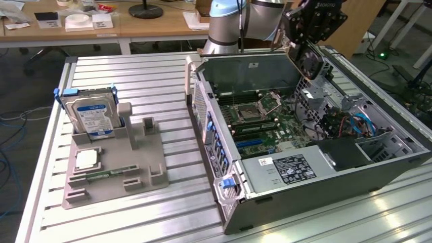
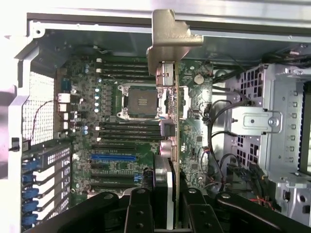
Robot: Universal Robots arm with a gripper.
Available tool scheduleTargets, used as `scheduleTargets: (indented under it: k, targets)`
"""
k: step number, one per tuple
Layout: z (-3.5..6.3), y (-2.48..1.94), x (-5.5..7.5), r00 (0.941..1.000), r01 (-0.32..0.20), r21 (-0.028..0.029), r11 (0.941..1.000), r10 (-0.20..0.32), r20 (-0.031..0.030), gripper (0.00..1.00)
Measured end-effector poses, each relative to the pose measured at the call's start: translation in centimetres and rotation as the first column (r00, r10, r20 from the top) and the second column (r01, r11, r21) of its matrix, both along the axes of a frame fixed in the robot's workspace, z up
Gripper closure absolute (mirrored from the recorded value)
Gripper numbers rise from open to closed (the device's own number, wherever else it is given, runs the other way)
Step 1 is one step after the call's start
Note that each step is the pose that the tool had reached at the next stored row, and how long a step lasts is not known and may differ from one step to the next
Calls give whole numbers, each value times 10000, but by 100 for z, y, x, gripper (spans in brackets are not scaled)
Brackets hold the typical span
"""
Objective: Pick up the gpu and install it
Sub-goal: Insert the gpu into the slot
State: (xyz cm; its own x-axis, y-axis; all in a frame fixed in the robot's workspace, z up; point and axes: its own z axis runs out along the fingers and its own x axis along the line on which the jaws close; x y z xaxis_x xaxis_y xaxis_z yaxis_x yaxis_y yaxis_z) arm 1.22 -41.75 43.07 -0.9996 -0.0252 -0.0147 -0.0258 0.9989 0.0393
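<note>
Desk: Hand (image 2: 166,195) first. Is it gripping or not?

Photographer: Gripping. Its black fingers (image 2: 139,206) are closed on the gpu (image 2: 175,121), one on each face. From the wrist the card is seen edge-on, with its silver bracket (image 2: 168,41) at the end away from the fingers.

Desk: Where is the card in the scene?

Photographer: In the air, hanging below the hand over the far side of the open computer case (image 1: 304,200). It is not seated in any slot.

Desk: What lies beneath it?

Photographer: The green motherboard (image 1: 270,126), with the processor socket (image 2: 138,102) and a blue slot (image 2: 114,158) in plain sight. A grey power supply (image 1: 287,169) with a black label sits at the near end of the case.

Desk: Anything else on the worktop (image 1: 135,76)?

Photographer: Yes, on the exterior view's left, well apart from the case. A grey holder (image 1: 135,172) rests on the slatted metal. It carries a hard drive (image 1: 94,116) with a blue-and-white label, standing upright at its far end. A narrow green memory stick (image 1: 101,175) lies flat near its front.
</note>
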Motion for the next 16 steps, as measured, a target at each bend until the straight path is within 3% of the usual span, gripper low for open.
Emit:
scheduleTargets:
  k: [4,8,12,16]
  targets:
    - [0,0,0,9975,-700,0,9975,700,0,72]
    - [0,0,0,9904,-1381,0,9904,1381,0,72]
    - [0,0,0,9781,-2083,0,9781,2083,0,72]
    - [0,0,0,9612,-2757,0,9612,2757,0,72]
